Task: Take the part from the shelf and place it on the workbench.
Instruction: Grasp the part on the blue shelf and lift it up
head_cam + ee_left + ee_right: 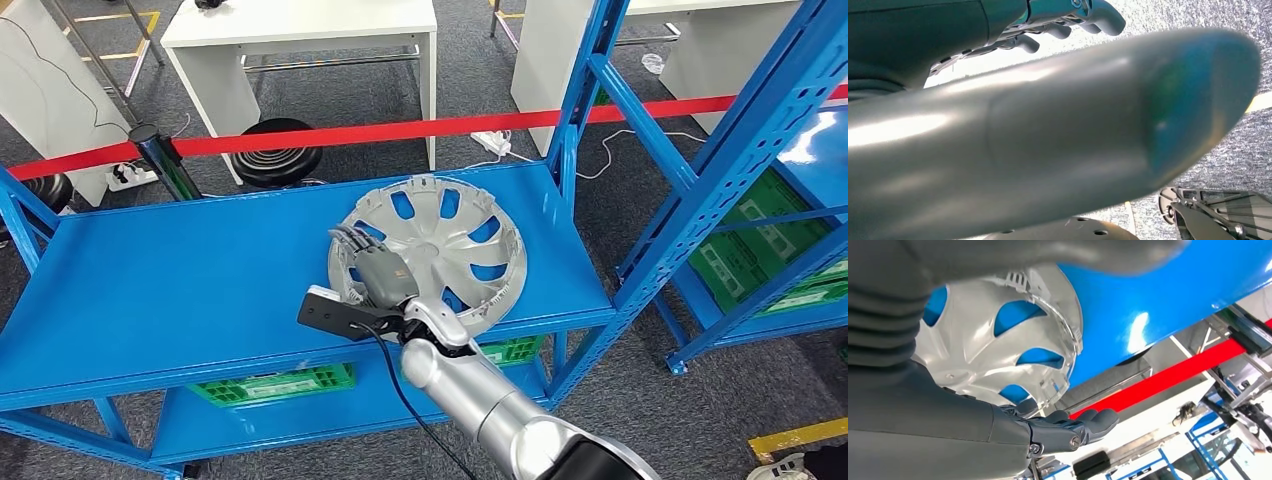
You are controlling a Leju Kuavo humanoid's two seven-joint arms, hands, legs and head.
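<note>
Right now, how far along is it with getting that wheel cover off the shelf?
Early stage. Done: the right hand has reached the silver wheel cover and is open over its left side. In hand: positioning the hand by the cover; the fingers have not closed on the rim yet. Left: the cover lies flat on the blue shelf, so lifting it and carrying it to the workbench remain.
</note>
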